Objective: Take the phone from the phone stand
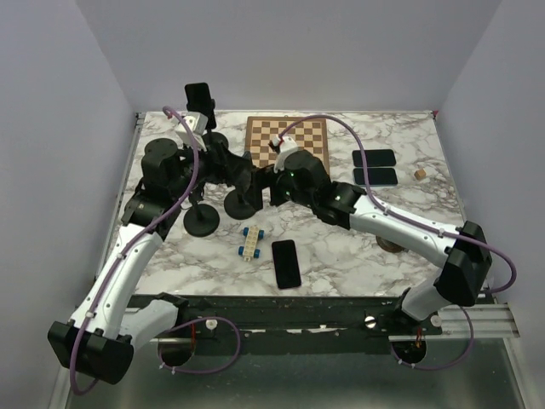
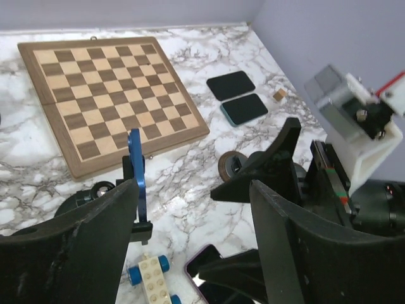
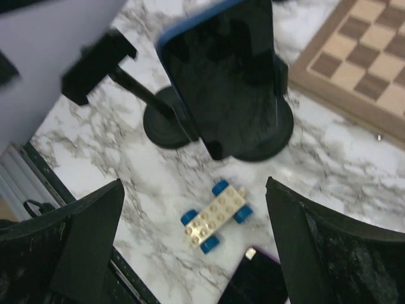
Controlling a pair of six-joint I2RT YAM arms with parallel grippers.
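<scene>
Phone (image 3: pixel 218 69) hides most of its stand (image 3: pixel 281 130).

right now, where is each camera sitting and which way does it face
top external: above and behind the robot, looking down on the marble table; left arm and right arm show, bases at the bottom.
left wrist: on the left arm, looking across at the chessboard; its open left gripper frames the view.
right wrist: on the right arm, looking down at the phone in its phone stand; its open right gripper shows.
shared: both wrist views show the toy car.
</scene>
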